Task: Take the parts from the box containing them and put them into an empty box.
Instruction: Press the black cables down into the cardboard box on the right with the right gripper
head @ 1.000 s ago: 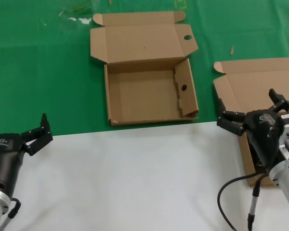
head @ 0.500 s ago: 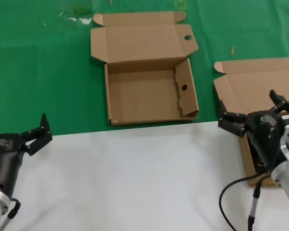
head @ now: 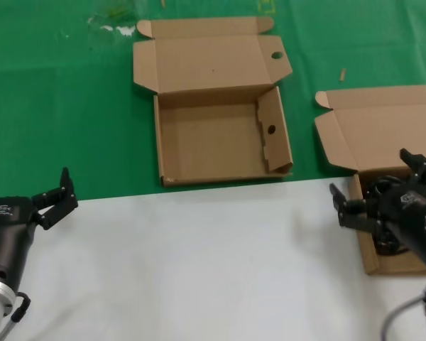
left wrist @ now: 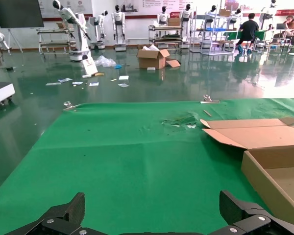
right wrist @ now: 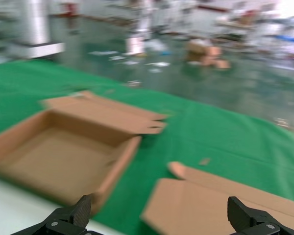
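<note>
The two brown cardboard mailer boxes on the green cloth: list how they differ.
The middle brown cardboard box is empty, while the right brown cardboard box holds black power cables.
The middle box shows round holes in a lid flap and a side flap; the right box's lid is plain.
The middle box has no gripper near it; the open right gripper is over the right box, and the open left gripper is far off.
Both boxes lie open, lids back.

matt cardboard empty box (head: 220,142), green cloth (head: 64,106)

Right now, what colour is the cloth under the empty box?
Green. The cloth under the empty box shows best in the head view.
</note>
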`<control>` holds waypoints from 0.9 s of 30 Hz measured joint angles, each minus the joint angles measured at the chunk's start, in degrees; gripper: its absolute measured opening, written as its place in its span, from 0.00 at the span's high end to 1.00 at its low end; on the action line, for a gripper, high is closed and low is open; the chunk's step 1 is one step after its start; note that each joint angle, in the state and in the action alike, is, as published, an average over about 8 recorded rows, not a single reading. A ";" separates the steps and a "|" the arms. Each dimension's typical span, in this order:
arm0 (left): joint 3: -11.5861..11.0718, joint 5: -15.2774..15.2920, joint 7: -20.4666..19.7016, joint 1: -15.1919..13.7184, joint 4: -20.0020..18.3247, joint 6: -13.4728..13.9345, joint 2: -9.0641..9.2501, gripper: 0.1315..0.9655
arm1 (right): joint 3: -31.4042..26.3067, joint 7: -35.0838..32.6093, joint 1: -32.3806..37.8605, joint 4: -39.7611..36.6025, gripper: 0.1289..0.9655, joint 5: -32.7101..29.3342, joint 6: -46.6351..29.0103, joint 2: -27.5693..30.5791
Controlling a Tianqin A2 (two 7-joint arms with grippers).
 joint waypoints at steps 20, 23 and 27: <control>0.00 0.00 0.00 0.00 0.00 0.00 0.00 0.00 | 27.45 -13.39 -24.39 3.90 0.00 -10.16 -25.34 23.74; 0.00 0.00 0.00 0.00 0.00 0.00 0.00 0.00 | 28.59 -16.10 -23.82 1.70 0.00 -12.09 -27.79 24.75; 0.00 0.00 0.00 0.00 0.00 0.00 0.00 0.00 | 25.87 -16.00 -19.96 -1.20 0.00 -14.62 -28.90 26.04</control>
